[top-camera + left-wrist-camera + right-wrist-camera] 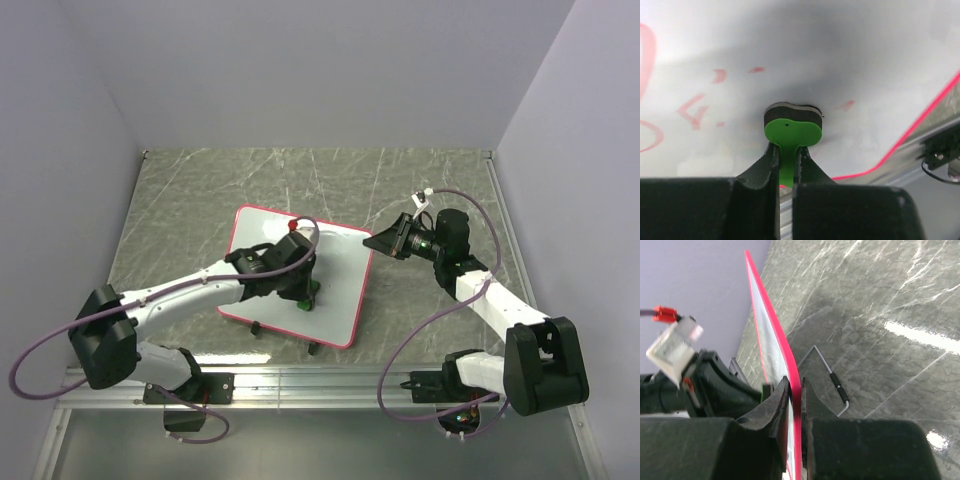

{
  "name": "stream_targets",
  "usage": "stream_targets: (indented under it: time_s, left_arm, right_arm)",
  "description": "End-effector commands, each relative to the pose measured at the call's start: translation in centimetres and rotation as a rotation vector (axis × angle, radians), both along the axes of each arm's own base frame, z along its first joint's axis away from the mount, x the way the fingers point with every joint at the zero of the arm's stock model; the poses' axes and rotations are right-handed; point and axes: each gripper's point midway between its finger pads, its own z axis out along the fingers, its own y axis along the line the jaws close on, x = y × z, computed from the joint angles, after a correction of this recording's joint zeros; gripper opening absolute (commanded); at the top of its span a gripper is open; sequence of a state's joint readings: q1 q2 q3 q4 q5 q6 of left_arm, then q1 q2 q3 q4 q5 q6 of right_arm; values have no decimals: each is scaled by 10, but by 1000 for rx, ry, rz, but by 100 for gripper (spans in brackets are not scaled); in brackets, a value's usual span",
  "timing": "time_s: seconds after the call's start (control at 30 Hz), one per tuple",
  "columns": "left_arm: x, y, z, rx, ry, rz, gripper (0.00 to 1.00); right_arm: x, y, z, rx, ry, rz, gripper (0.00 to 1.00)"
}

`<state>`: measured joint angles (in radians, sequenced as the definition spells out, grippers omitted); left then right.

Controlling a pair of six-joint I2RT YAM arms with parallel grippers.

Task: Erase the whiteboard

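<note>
The whiteboard [340, 275], white with a red-pink frame, lies tilted on the marble table. My left gripper [303, 296] is shut on the green eraser [791, 131], whose dark felt presses on the board [840, 55]. Faint red marks [692, 111] remain left of the eraser. My right gripper [376, 241] is shut on the board's right edge; in the right wrist view the red frame [771, 322] runs between the fingers [812, 402].
A wire stand leg with black sleeves [839, 386] sticks out under the board. Two black clips [285, 337] sit on the board's near edge. An aluminium rail [330, 382] runs along the table front. Grey walls close the left, back and right.
</note>
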<state>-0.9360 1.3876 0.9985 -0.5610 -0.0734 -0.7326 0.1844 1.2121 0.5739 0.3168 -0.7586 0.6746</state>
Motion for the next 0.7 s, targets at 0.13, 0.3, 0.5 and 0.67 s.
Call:
stream_targets:
  time_s: [0.13, 0.3, 0.5, 0.67]
  left_arm:
    - [31, 33, -4, 94, -53, 67, 0]
    - [24, -27, 14, 47, -68, -65, 0]
    - [13, -103, 22, 10, -63, -175, 0]
    - [8, -99, 14, 45, -64, -166, 0]
  right_arm:
    - [8, -13, -18, -70, 33, -83, 0]
    - [9, -12, -18, -63, 35, -83, 0]
    - [10, -12, -14, -63, 26, -84, 0]
    - [10, -14, -13, -79, 23, -85, 0]
